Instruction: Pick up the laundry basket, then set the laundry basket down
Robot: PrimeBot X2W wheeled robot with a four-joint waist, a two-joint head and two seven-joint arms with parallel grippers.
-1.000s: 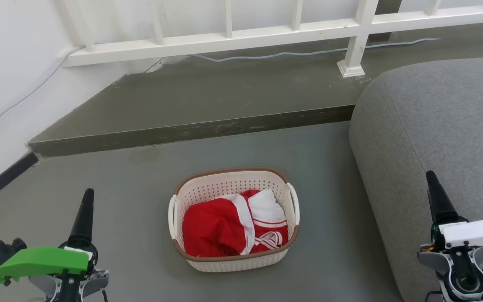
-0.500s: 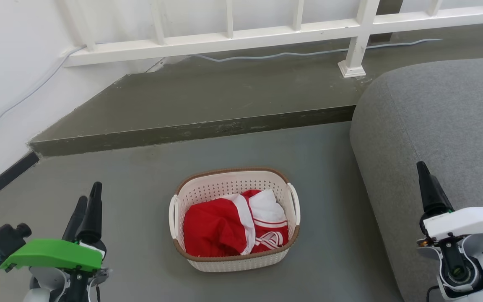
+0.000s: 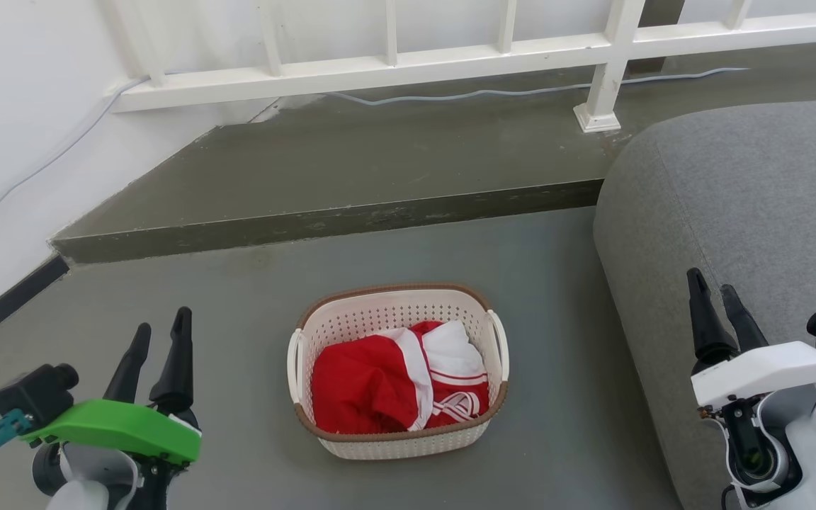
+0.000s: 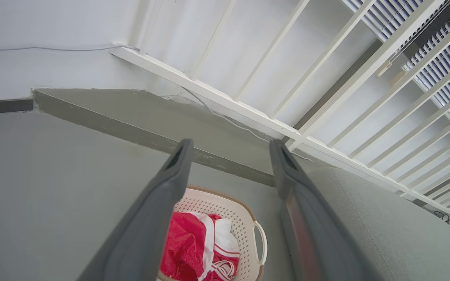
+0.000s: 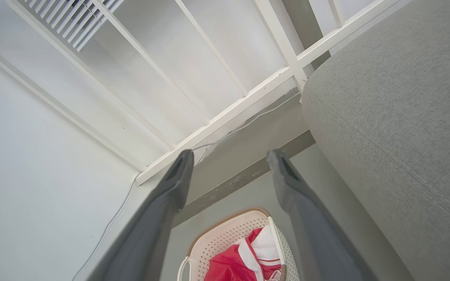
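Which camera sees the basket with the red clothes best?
The head view. The whole laundry basket sits on the floor there, rim, both handles and red clothes in sight. Each wrist view shows part of it at the bottom edge, partly behind the left fingers or the right fingers.

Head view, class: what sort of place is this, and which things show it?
Probably a home living area, or a mock-up of one: a small cream-white perforated plastic laundry basket of red-and-white clothing stands on the grey floor beside a large grey fabric sofa, with a white slatted railing behind.
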